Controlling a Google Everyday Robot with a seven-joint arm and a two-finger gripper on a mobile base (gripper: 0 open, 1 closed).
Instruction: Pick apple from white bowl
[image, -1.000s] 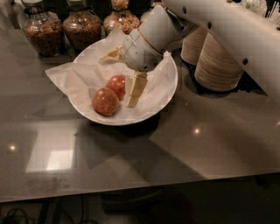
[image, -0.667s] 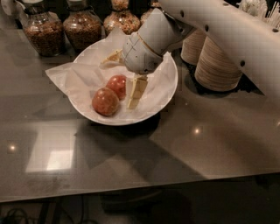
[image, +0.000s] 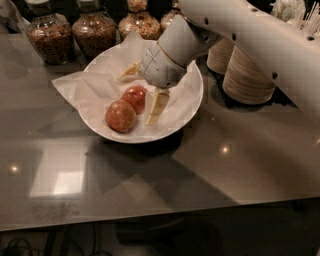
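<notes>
The white bowl (image: 192, 107), lined with crumpled white paper, sits on the dark counter. Two apples lie in its left half. The dull brownish-red apple (image: 120, 116) is at the front left. The brighter red-orange apple (image: 135, 97) is just behind it to the right. My gripper (image: 143, 89) hangs over the bowl's middle, open. One cream finger (image: 156, 107) reaches down to the paper just right of the brighter apple. The other finger (image: 131, 70) is at the back left. The gripper holds nothing, and the dull apple lies outside its fingers.
Several glass jars of grains and nuts (image: 94, 31) stand behind the bowl. Stacks of small cream paper bowls (image: 247, 75) stand to the right, under my arm. The paper overhangs the bowl's left rim (image: 67, 85). The counter's front edge runs along the bottom.
</notes>
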